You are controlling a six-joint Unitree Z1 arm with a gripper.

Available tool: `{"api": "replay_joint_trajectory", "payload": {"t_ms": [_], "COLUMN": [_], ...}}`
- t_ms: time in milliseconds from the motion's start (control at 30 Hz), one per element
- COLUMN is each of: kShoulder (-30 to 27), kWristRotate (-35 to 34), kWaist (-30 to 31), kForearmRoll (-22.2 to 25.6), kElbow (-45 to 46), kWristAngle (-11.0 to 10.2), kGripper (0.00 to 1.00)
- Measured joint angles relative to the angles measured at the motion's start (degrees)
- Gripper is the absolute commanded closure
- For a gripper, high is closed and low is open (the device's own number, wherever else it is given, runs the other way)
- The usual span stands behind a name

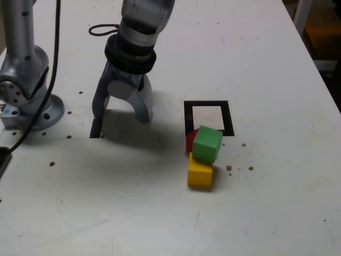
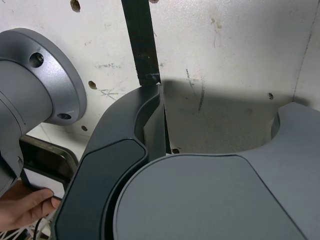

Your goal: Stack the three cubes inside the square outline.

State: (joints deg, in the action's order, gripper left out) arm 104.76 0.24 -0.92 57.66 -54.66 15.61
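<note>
In the exterior view the square outline [image 1: 209, 118] is a black border around white, with nothing inside it. The three cubes crowd against its near edge. The green cube [image 1: 208, 144] sits highest, tilted, and overlaps the other two. Only a corner of the red cube [image 1: 189, 141] shows behind it, and the yellow cube [image 1: 200, 172] lies nearest the camera. My gripper [image 1: 120, 126] hangs over the table well to the exterior view's left of the cubes, open, with nothing between its fingers. The wrist view shows the spread gripper [image 2: 220, 120] over bare white table and no cube.
The arm's round base [image 1: 29, 106] stands at the exterior view's left with a black cable [image 1: 53, 64] beside it. A thin black strip [image 2: 142, 45] lies on the table by one finger. A person's hand [image 2: 25, 205] holds a dark-framed device [image 2: 45, 162] near the base. Small holes dot the table.
</note>
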Motion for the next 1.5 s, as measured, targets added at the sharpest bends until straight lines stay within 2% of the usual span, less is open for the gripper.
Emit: {"api": "replay_joint_trajectory", "payload": {"t_ms": [867, 1067, 1167, 1333, 1500], "kShoulder": [-1.7, -2.3, -2.6, -3.8, -4.4], "kWristRotate": [-0.6, -0.7, -1.2, -2.9, -3.4], "kWaist": [0.0, 0.0, 0.0, 0.2, 2.1], "kForearmRoll": [0.0, 0.6, 2.6, 9.5, 14.2], "kElbow": [1.5, 0.2, -2.5, -9.8, -16.8], "kWristAngle": [-0.1, -1.0, -2.6, -5.7, -6.9], "kGripper": [0.19, 0.19, 0.19, 0.19, 0.19]}}
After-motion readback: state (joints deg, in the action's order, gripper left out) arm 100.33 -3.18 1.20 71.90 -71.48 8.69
